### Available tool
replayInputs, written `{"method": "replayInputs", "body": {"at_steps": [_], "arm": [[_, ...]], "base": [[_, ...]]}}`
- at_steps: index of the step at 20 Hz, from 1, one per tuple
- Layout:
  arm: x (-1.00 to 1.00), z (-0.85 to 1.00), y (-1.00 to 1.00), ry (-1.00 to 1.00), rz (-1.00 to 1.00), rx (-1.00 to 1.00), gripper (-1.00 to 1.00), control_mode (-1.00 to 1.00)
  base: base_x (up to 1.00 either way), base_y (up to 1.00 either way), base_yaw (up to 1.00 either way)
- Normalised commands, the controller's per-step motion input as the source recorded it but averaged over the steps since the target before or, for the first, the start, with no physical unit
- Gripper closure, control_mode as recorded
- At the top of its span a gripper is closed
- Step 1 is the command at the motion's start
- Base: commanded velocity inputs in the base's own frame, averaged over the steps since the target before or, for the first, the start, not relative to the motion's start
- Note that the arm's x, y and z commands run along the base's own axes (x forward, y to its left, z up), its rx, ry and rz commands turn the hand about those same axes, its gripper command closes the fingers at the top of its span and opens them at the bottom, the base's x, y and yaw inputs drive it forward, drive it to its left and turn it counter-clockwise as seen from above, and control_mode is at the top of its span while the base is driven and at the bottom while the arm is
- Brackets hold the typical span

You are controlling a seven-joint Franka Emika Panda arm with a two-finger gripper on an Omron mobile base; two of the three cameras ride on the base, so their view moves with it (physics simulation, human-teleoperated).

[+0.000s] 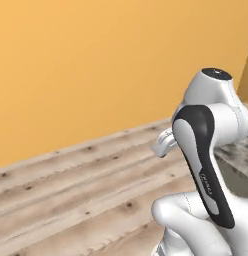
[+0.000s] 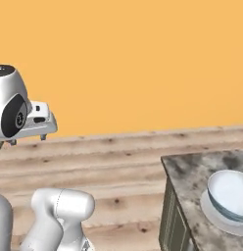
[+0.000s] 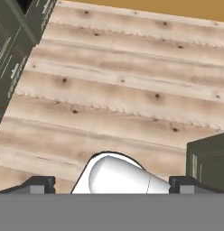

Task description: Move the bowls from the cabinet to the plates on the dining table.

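Fingers [image 3: 41,184] of the tool [image 3: 112,184] stand spread wide at the bottom of the hand view, one dark tip at 7 o'clock and the other at 5 o'clock, with a white rounded shape between them and wooden floor [image 3: 123,90] beyond. In that view the floor planks run across the picture with dark knots, a dark olive cabinet side [image 3: 16,49] slants in at 10 o'clock, and another dark olive block [image 3: 208,160] sits at 4 o'clock. In the right base view the counter [image 2: 192,169], a speckled grey-brown stone top over a dark olive body, fills the corner at 4 o'clock. On it, near the right edge at 4 o'clock, a white bowl [image 2: 230,192] with a bluish rim rests on a pale plate [image 2: 214,213]; the bowl sits tilted a little on the plate and both are cut off by the picture's edge. The arm's white hand section [image 2: 35,122] shows at 9 o'clock in that view, well apart from the counter, pointing toward the orange wall [image 2: 143,59]. In the left base view the white arm with its dark joint cover [image 1: 201,160] rises at 4 o'clock, a strip of the stone counter top shows behind it at 3 o'clock, and the plank floor meets the orange wall along a line running from 8 o'clock up to 2 o'clock.
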Motion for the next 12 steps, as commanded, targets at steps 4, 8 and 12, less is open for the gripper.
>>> {"method": "replayInputs", "body": {"at_steps": [4, 8, 12], "arm": [[0.00, 0.00, 0.00, 0.00, 0.00, 0.00, -1.00, 1.00], [0.00, 0.00, 0.00, 0.00, 0.00, 0.00, -1.00, 1.00], [0.00, 0.00, 0.00, 0.00, 0.00, 0.00, -1.00, 1.00]], "base": [[-0.08, -0.04, 0.57], [-0.05, -0.12, 0.56], [0.00, -0.22, 0.53]]}}
